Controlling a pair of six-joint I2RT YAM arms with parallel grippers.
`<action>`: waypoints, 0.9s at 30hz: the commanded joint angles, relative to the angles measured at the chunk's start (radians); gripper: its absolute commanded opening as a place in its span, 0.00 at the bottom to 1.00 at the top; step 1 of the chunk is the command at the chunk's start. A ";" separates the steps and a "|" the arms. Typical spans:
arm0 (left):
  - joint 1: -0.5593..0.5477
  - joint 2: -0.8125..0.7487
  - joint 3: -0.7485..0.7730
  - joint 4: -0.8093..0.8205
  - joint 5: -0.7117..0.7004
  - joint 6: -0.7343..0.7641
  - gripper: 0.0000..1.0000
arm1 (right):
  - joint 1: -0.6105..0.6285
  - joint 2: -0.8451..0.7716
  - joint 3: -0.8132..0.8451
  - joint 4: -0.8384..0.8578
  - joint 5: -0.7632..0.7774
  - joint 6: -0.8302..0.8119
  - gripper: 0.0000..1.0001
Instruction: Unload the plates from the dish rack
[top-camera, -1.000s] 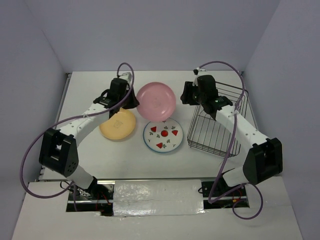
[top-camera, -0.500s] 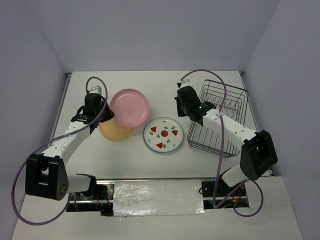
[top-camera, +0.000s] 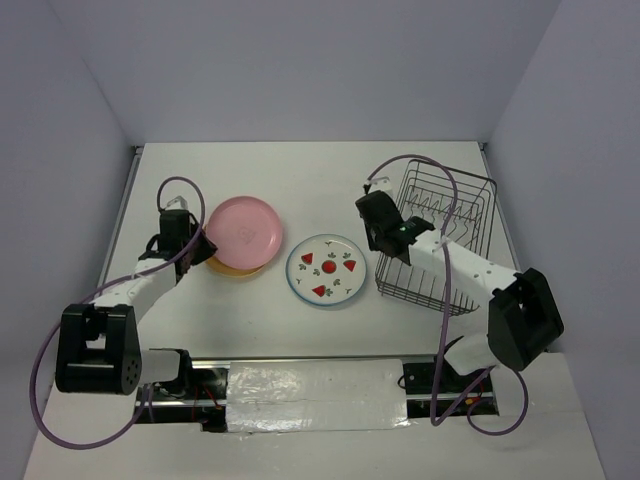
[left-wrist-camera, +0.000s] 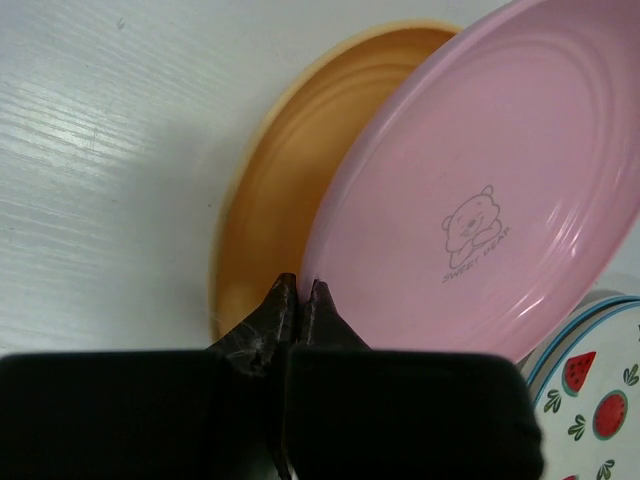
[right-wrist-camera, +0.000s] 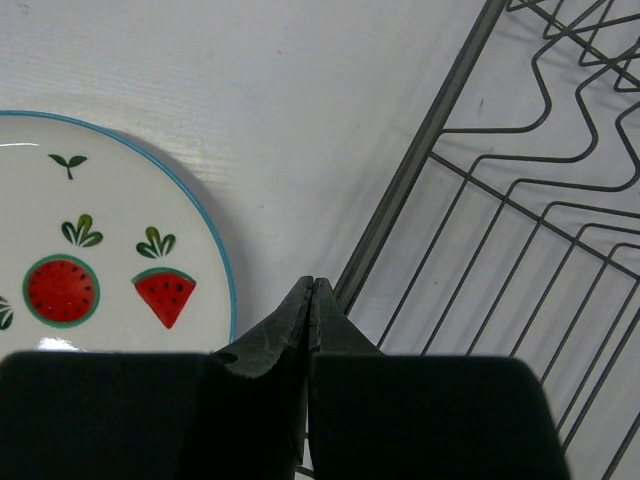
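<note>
The pink plate (top-camera: 243, 230) lies tilted on top of the yellow-orange plate (top-camera: 232, 268) at the left of the table. My left gripper (top-camera: 206, 246) is shut on the pink plate's (left-wrist-camera: 480, 150) left rim, and the yellow-orange plate (left-wrist-camera: 275, 180) shows underneath. The white plate with red fruit marks (top-camera: 327, 270) lies flat in the middle. The wire dish rack (top-camera: 440, 235) stands at the right with no plate showing in it. My right gripper (right-wrist-camera: 312, 283) is shut on nothing, low over the table between the white plate (right-wrist-camera: 100, 250) and the rack's left edge (right-wrist-camera: 420, 170).
The white plate's edge (left-wrist-camera: 590, 380) sits close to the pink plate's right side. Purple cables loop over both arms. Grey walls enclose the table on three sides.
My left arm has carried the pink plate left and down onto the yellow-orange plate. My right gripper has shut and moved down beside the rack's left edge.
</note>
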 joint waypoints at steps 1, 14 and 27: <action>-0.001 -0.004 -0.019 0.120 0.011 -0.022 0.00 | 0.009 -0.042 -0.021 -0.048 0.085 0.006 0.00; -0.001 -0.002 -0.077 0.163 0.011 -0.046 0.07 | 0.013 -0.155 -0.131 -0.071 0.199 0.053 0.00; -0.001 -0.034 -0.067 0.092 -0.056 -0.045 0.66 | 0.014 -0.234 -0.131 -0.145 0.260 0.081 0.00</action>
